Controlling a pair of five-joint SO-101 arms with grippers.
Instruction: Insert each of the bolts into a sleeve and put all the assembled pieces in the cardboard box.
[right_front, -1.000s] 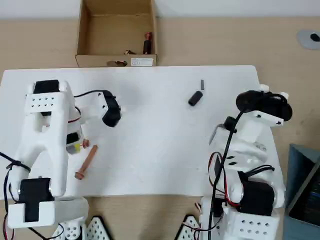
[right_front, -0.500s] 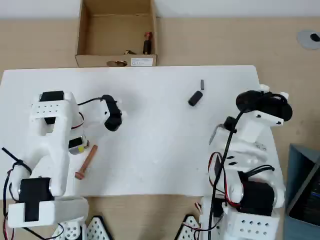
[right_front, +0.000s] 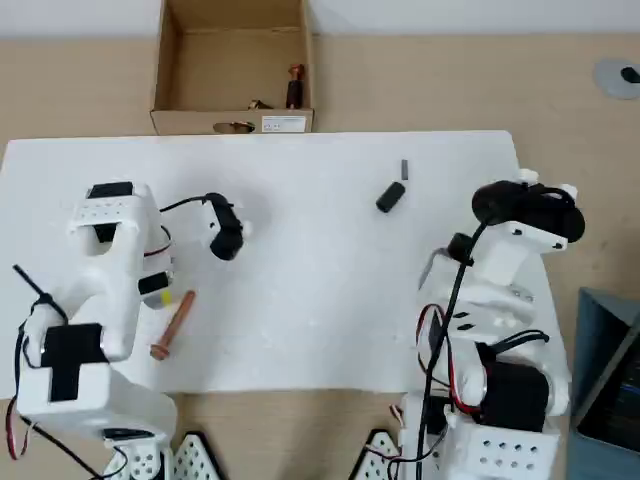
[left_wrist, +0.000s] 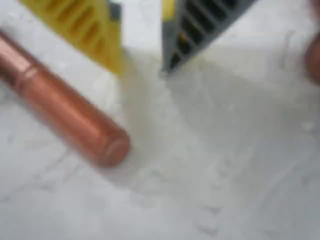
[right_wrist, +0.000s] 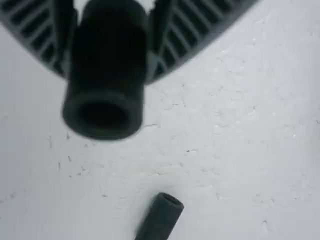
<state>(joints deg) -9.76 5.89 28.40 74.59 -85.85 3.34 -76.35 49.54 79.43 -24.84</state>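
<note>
Copper bolt (left_wrist: 65, 120) lies flat on the white mat (right_front: 320, 290), left gripper (left_wrist: 142, 60) just beside its plain end, jaws slightly apart, empty. Looks rigid, smooth and prone to roll, so pinch mid-shank across the axis. Right gripper (right_wrist: 107, 55) is clamped on a black sleeve (right_wrist: 105, 95), bore facing out

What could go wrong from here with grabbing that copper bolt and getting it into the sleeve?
The left gripper stands open beside the copper bolt, not astride it. Closing there could miss the round bolt or roll it away. The right gripper holds the black sleeve with its open end jutting past the fingers, so a bolt pushed in off-axis may tilt it.
</note>
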